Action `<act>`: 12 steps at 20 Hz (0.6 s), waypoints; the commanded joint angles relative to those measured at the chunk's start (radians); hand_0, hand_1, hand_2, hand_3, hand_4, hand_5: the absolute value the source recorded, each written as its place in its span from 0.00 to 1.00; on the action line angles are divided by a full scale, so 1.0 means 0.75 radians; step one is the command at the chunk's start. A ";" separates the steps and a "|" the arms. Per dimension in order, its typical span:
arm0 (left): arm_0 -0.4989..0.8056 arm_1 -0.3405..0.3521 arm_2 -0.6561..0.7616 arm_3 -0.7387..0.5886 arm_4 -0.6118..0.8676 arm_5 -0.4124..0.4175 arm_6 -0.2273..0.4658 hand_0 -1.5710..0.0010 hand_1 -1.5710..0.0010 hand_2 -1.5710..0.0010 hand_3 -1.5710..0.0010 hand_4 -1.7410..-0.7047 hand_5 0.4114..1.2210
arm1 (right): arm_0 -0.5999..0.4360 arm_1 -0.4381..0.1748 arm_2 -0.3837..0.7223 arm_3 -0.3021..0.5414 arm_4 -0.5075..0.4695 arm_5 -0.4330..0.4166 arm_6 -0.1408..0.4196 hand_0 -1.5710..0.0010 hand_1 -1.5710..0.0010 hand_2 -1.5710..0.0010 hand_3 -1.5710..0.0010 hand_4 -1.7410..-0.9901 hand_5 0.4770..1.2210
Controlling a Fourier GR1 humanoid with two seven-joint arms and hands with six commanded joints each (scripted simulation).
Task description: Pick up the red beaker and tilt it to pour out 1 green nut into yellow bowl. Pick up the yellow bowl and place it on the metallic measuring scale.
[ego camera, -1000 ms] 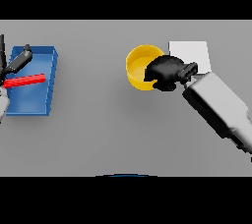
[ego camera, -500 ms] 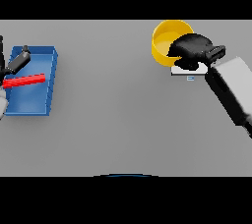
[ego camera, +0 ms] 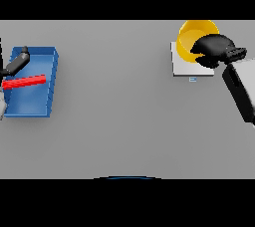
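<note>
At the far right, my right hand point(ego camera: 214, 49) is curled round the near rim of the yellow bowl point(ego camera: 191, 37), which sits over the back of the pale metallic scale point(ego camera: 187, 66). I cannot tell whether the bowl touches the scale. The red beaker point(ego camera: 24, 81) lies on its side across the blue tray point(ego camera: 47, 61) at the far left. My left hand point(ego camera: 17, 61) shows at the left edge over the tray, just behind the beaker, with dark fingers extended. No green nut is visible.
The blue tray stands at the table's left edge. A small label point(ego camera: 192, 78) marks the scale's front edge. My right forearm point(ego camera: 241, 91) slants in from the right side.
My right hand has carried the yellow bowl rightward and farther back, from beside the scale to over it. The left hand and red beaker have barely moved.
</note>
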State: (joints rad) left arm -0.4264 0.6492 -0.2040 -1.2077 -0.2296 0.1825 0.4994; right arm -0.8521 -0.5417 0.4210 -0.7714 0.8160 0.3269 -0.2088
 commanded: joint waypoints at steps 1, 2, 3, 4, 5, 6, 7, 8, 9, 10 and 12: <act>-0.005 -0.002 0.000 -0.004 -0.001 0.001 0.014 1.00 1.00 1.00 1.00 0.98 0.33 | -0.012 0.008 -0.002 0.045 0.010 -0.022 -0.002 0.00 0.00 0.09 0.16 0.00 1.00; -0.017 -0.002 0.006 0.008 0.001 0.002 0.014 1.00 1.00 1.00 1.00 0.98 0.33 | -0.025 0.009 -0.012 0.081 0.006 -0.036 -0.023 0.00 0.00 0.10 0.14 0.00 1.00; -0.027 -0.019 -0.007 0.014 -0.012 0.014 0.019 1.00 1.00 1.00 1.00 0.98 0.33 | -0.033 0.018 -0.014 0.119 0.009 -0.043 -0.023 0.00 0.00 0.11 0.13 0.00 1.00; -0.015 -0.018 -0.011 0.004 -0.013 0.012 0.022 1.00 1.00 1.00 1.00 0.98 0.33 | -0.028 0.020 -0.015 0.148 0.010 -0.061 -0.043 0.00 0.00 0.11 0.14 0.00 1.00; -0.005 -0.012 -0.009 0.003 -0.011 0.009 0.014 1.00 1.00 1.00 1.00 0.98 0.33 | -0.027 0.025 -0.017 0.169 0.012 -0.074 -0.044 0.00 0.00 0.11 0.14 0.00 1.00; -0.006 -0.008 -0.002 0.002 -0.006 0.008 0.015 1.00 1.00 1.00 1.00 0.98 0.33 | -0.031 0.040 -0.022 0.183 0.002 -0.077 -0.046 0.00 0.00 0.12 0.15 0.00 1.00; -0.023 -0.008 -0.001 0.015 -0.009 0.008 0.020 1.00 1.00 1.00 1.00 0.98 0.33 | -0.028 0.048 -0.022 0.199 0.000 -0.086 -0.067 0.00 0.00 0.13 0.15 0.00 1.00; -0.028 -0.007 -0.001 0.031 -0.009 0.002 0.013 1.00 1.00 1.00 1.00 0.98 0.33 | -0.025 0.051 -0.027 0.216 -0.007 -0.094 -0.085 0.00 0.00 0.14 0.13 0.00 1.00; -0.032 -0.005 0.000 0.031 -0.009 0.000 0.014 1.00 1.00 1.00 1.00 0.98 0.32 | -0.029 0.054 -0.030 0.224 -0.013 -0.098 -0.101 0.00 0.00 0.14 0.11 0.00 1.00; -0.026 -0.003 -0.006 0.023 -0.013 -0.001 0.010 1.00 1.00 1.00 1.00 0.98 0.32 | -0.029 0.051 -0.032 0.227 -0.018 -0.097 -0.115 0.01 0.00 0.15 0.09 0.00 1.00; -0.014 -0.005 -0.006 0.034 -0.016 0.007 -0.001 1.00 1.00 1.00 1.00 0.98 0.32 | -0.051 0.074 -0.033 0.254 -0.018 -0.101 -0.092 0.07 0.00 0.15 0.08 0.00 1.00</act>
State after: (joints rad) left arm -0.4365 0.6456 -0.2081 -1.1819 -0.2415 0.1875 0.4996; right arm -0.8904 -0.4854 0.3967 -0.5810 0.8025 0.2514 -0.2787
